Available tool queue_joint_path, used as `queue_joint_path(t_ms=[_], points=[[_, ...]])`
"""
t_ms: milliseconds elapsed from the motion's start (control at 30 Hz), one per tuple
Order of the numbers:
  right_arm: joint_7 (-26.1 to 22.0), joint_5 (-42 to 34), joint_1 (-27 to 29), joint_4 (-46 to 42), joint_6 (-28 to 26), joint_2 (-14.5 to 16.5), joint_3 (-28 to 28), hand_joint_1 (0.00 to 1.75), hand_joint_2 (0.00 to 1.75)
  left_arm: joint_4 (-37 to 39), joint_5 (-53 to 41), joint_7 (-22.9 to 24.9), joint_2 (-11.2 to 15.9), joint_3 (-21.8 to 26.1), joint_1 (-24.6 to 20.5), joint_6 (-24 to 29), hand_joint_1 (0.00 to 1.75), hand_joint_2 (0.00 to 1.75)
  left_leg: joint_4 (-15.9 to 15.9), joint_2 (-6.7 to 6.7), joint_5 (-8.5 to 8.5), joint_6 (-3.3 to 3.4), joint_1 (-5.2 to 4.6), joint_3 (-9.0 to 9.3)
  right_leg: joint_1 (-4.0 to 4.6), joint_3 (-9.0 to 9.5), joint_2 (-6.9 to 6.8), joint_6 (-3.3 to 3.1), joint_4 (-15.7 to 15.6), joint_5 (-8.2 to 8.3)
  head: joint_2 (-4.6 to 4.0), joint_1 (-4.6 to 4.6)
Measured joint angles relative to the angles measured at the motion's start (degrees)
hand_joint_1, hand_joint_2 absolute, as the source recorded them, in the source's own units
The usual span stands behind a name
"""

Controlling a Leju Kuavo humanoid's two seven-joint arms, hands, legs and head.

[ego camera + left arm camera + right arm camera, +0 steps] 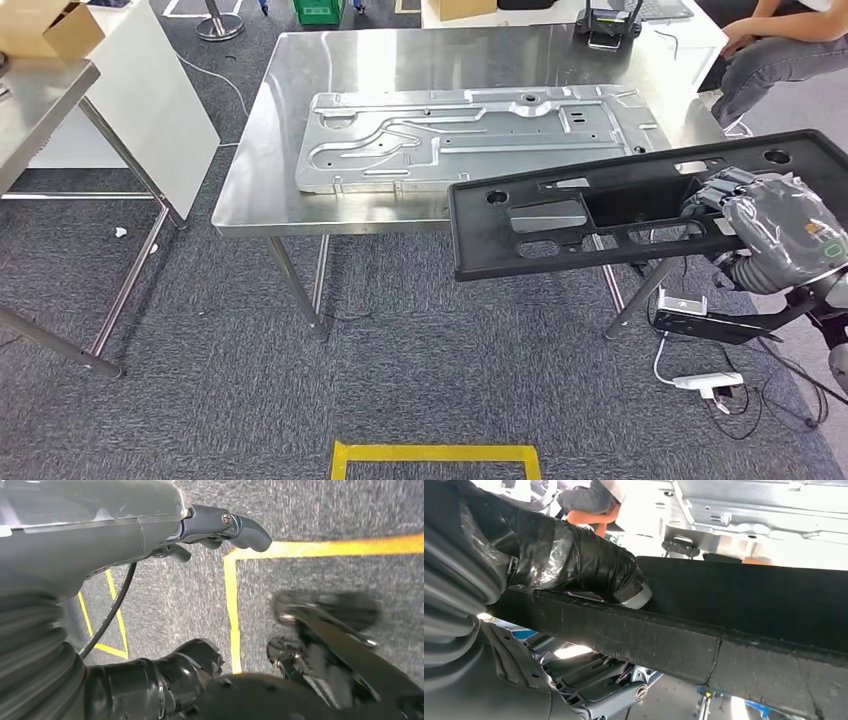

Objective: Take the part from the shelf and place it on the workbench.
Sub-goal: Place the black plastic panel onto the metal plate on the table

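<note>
A long black panel part (620, 205) with cut-outs hangs in the air over the near right corner of the steel workbench (300, 120). My right hand (765, 225), wrapped in grey cover, grips the panel near its right end. In the right wrist view the thumb (594, 565) presses on top of the black part (734, 625) while the fingers (599, 690) curl beneath its edge. My left hand (215, 527) hangs low over the carpet, fingers open, holding nothing.
A large stamped metal sheet (470, 135) lies across the workbench middle. A second steel table (40, 100) stands at left with a white board (150, 100) beside it. A seated person (780, 45) is at the far right. Cables and a power strip (705, 380) lie on the floor; yellow tape (435, 455) marks the carpet.
</note>
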Motion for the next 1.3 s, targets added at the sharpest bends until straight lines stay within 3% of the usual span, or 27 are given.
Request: queue_joint_path(t_ms=[67, 133, 200, 267, 333, 400, 467, 500, 533, 567, 633, 667, 733, 800, 867, 900, 967, 1000, 1033, 1100, 1133, 1167, 1233, 1300], points=[[0.0, 0.1, 0.7, 0.4, -0.3, 0.1, -0.2, 1.75, 1.75, 0.0, -0.1, -0.1, 0.1, 0.1, 0.3, 0.1, 0.00, 1.75, -7.2, 0.01, 5.66, 0.95, -0.40, 1.45, 0.03, 1.30, -0.02, 0.30, -0.1, -1.31, 0.00, 0.06], [0.0, 0.1, 1.4, 0.7, -0.7, 0.3, -0.5, 1.75, 1.75, 0.0, -0.3, -0.1, 0.2, 0.1, 0.5, 0.1, 0.00, 1.75, -11.7, -0.02, 8.47, 1.88, -0.90, 2.53, -0.01, 2.12, 0.05, 0.91, -0.7, -2.22, 0.00, 0.10], [0.0, 0.1, 2.1, 1.1, -0.9, 0.4, -0.8, 1.75, 1.75, 0.0, -0.3, -0.2, 0.3, 0.1, 0.4, 0.1, 0.00, 1.75, -13.2, -0.10, 8.11, 2.42, -1.02, 3.71, -0.02, 3.32, 0.12, 1.66, -1.2, -2.01, 0.00, 0.10], [0.0, 0.1, 2.5, 1.4, -1.0, 0.5, -1.4, 1.75, 1.75, 0.0, -0.4, -0.3, 0.3, 0.2, 0.5, 0.1, 0.00, 1.75, -14.6, -0.16, 8.07, 2.95, -0.85, 5.84, -0.13, 3.24, 0.11, 2.11, 0.8, -1.22, 0.00, 0.14], [-0.1, 0.1, 2.7, 1.7, -1.1, 0.6, -2.0, 1.75, 1.75, 0.0, -0.5, -0.3, 0.2, 0.2, 0.4, 0.1, 0.00, 1.75, -15.6, -0.20, 7.42, 3.35, -0.70, 7.82, -0.26, -0.28, 0.15, 2.38, 6.6, -1.80, 0.00, 0.15], [-0.1, 0.1, 2.9, 2.0, -1.1, 0.6, -2.2, 1.75, 1.75, 0.0, -0.6, -0.3, 0.2, 0.3, 0.3, 0.1, 0.00, 1.75, -15.8, -0.34, 6.18, 3.50, -0.67, 9.33, -0.32, -5.30, 0.16, 2.77, 12.3, -5.00, 0.00, 0.14], [-0.1, 0.1, 3.2, 2.3, -1.1, 0.7, -2.2, 1.75, 1.75, 0.0, -0.6, -0.3, 0.2, 0.4, 0.2, 0.1, 0.00, 1.75, -15.8, -0.56, 4.66, 3.37, -0.67, 11.21, -0.53, -8.42, 0.14, 3.18, 13.1, -7.29, 0.00, 0.14], [-0.1, 0.1, 3.3, 2.4, -1.1, 0.7, -2.2, 1.75, 1.75, 0.0, -0.6, -0.3, 0.2, 0.5, 0.2, 0.1, 0.00, 1.75, -15.8, -0.64, 3.81, 3.24, -0.66, 12.33, -0.68, -8.93, 0.12, 3.34, 11.3, -6.43, 0.00, 0.15], [-0.1, 0.1, 3.4, 2.5, -1.1, 0.7, -2.2, 1.75, 1.75, 0.0, -0.6, -0.3, 0.2, 0.5, 0.2, 0.1, 0.00, 1.75, -15.7, -0.68, 2.88, 3.05, -0.66, 13.33, -0.84, -9.01, 0.10, 3.43, 8.3, -3.78, 0.00, 0.16], [-0.1, 0.1, 3.6, 2.6, -1.1, 0.8, -2.2, 1.75, 1.75, 0.0, -0.6, -0.3, 0.2, 0.6, 0.3, 0.1, 0.00, 1.75, -15.5, -0.66, 1.91, 2.78, -0.67, 14.41, -0.91, -9.04, 0.02, 3.39, 5.3, 0.13, 0.00, 0.13], [-0.1, 0.1, 3.8, 2.8, -1.2, 0.9, -2.2, 1.75, 1.75, 0.0, -0.7, -0.3, 0.2, 0.7, 0.3, 0.1, 0.00, 1.75, -15.2, -0.75, 0.20, 2.00, -0.66, 15.39, -0.49, -8.77, -0.03, 2.63, 1.7, 5.58, 0.01, 0.11], [-0.2, 0.1, 3.9, 2.9, -1.3, 0.9, -2.2, 1.75, 1.75, 0.0, -0.7, -0.3, 0.2, 0.7, 0.2, 0.1, 0.00, 1.75, -14.9, -0.77, -0.30, 1.62, -0.63, 15.80, -0.25, -8.69, 0.02, 2.06, 1.4, 6.40, 0.01, 0.12], [-0.2, 0.1, 3.9, 2.9, -1.3, 0.9, -2.6, 1.75, 1.75, 0.0, -0.8, -0.3, 0.2, 0.7, 0.0, 0.2, 0.00, 1.75, -14.4, -0.73, -0.63, 1.03, -0.54, 15.93, -0.13, -7.90, 0.22, 1.01, 1.2, 5.69, 0.01, 0.16], [-0.2, 0.1, 3.8, 2.9, -1.3, 0.9, -3.0, 1.75, 1.75, 0.0, -0.9, -0.4, 0.1, 0.7, -0.2, 0.2, 0.00, 1.75, -10.4, -0.48, -0.34, 0.44, -0.41, 14.10, -0.29, -6.55, 0.22, 0.21, 0.6, 5.02, 0.01, 0.11], [-0.3, 0.1, 3.9, 3.0, -1.3, 0.9, -3.1, 1.75, 1.75, 0.0, -0.9, -0.5, 0.0, 0.7, -0.3, 0.3, 0.00, 1.75, -3.1, -0.19, -1.43, -0.11, -0.19, 9.25, -0.31, -5.09, 0.20, -0.16, 0.1, 4.10, 0.00, 0.05], [-0.4, 0.1, 4.0, 3.0, -1.3, 1.0, -3.2, 1.75, 1.75, 0.0, -1.0, -0.6, 0.0, 0.7, -0.3, 0.3, 0.00, 1.75, 0.0, -0.12, -2.93, -0.26, -0.12, 6.53, -0.29, -4.34, 0.21, -0.20, 0.0, 3.50, 0.00, 0.04], [-0.6, 0.3, 4.2, 3.0, -1.3, 1.1, -3.2, 1.75, 1.75, 0.0, -1.0, -0.6, 0.0, 0.7, -0.1, 0.3, 0.00, 1.75, 2.1, -0.05, -5.44, -0.23, -0.11, 2.66, -0.26, -2.51, 0.26, -0.18, 0.0, 2.03, 0.00, 0.04], [-0.6, 0.5, 4.3, 3.0, -1.3, 1.2, -3.2, 1.75, 1.75, 0.0, -1.0, -0.6, 0.0, 0.8, 0.0, 0.3, 0.00, 1.75, 0.6, -0.05, -5.17, 0.00, -0.19, 1.85, -0.22, -1.48, 0.28, -0.16, -0.1, 1.24, 0.00, 0.04], [-0.7, 0.7, 4.3, 3.1, -1.3, 1.3, -3.1, 1.75, 1.75, 0.0, -1.1, -0.6, 0.0, 0.8, 0.1, 0.4, 0.00, 1.75, -2.2, -0.05, -3.24, 0.40, -0.34, 1.68, -0.14, -0.43, 0.29, -0.13, -0.1, 0.45, 0.00, 0.04], [-0.7, 1.3, 4.5, 3.5, -1.4, 1.9, -3.0, 1.75, 1.75, 0.0, -1.1, -0.6, 0.1, 0.9, 0.4, 0.5, 0.00, 1.75, -8.8, -0.30, 4.10, 1.74, -0.99, 2.05, -0.02, 1.20, 0.43, 0.15, -0.3, -1.04, 0.00, 0.07], [-0.7, 1.6, 4.5, 3.7, -1.4, 2.3, -2.8, 1.75, 1.75, 0.0, -1.1, -0.7, 0.2, 1.0, 0.4, 0.6, 0.00, 1.75, -11.0, -0.60, 6.95, 2.37, -1.31, 2.44, 0.03, 1.79, 0.55, 0.43, -0.5, -1.71, 0.00, 0.08], [-0.7, 1.8, 4.7, 3.9, -1.5, 2.7, -2.6, 1.75, 1.75, 0.0, -1.2, -0.7, 0.2, 1.0, 0.5, 0.7, 0.00, 1.75, -12.4, -0.88, 8.67, 2.86, -1.56, 2.81, 0.06, 2.46, 0.70, 0.74, -0.7, -2.05, 0.00, 0.09], [-0.8, 2.3, 4.9, 4.2, -1.7, 3.1, -2.4, 1.75, 1.75, 0.0, -1.2, -0.8, 0.2, 1.0, 0.4, 0.9, 0.00, 1.75, -13.5, -1.09, 8.71, 3.32, -1.55, 4.27, 0.10, 3.33, 0.87, 1.37, -0.5, -1.73, 0.00, 0.09], [-0.9, 2.7, 5.1, 4.4, -2.0, 3.4, -2.4, 1.75, 1.75, 0.0, -1.1, -0.8, 0.1, 1.1, 0.3, 1.1, 0.00, 1.75, -14.9, -0.92, 8.75, 3.67, -1.33, 6.14, 0.01, 2.53, 0.77, 1.86, 2.1, -0.95, 0.00, 0.13]])
